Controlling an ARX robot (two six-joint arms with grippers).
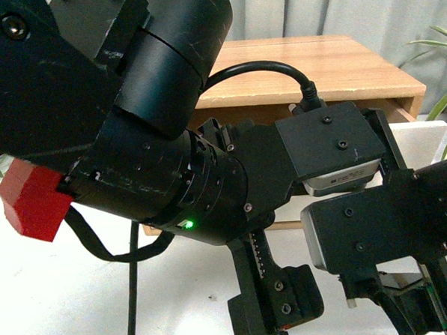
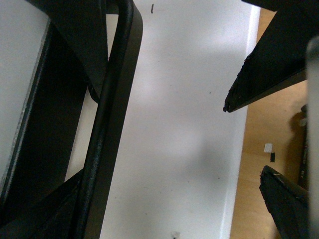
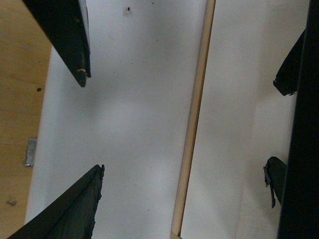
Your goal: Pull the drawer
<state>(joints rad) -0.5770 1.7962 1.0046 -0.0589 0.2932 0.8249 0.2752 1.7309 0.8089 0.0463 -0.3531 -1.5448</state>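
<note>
white front of the one drawer (image 2: pixel 184 124) carries one black bar handle (image 2: pixel 107 124), which lies between the left gripper's (image 2: pixel 162 124) two spread jaws, close beside one finger. right gripper (image 3: pixel 182 124) also gapes, empty. one green light (image 1: pixel 187 224), one red block (image 1: pixel 32 204).

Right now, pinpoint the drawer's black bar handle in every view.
Front view: not visible; the arms block it.
Left wrist view: the handle runs the picture's full height, against the white front.
Right wrist view: a black strip at one edge; cannot tell.
Shared landmark: light wood bordering the white front, both wrist views.
</note>
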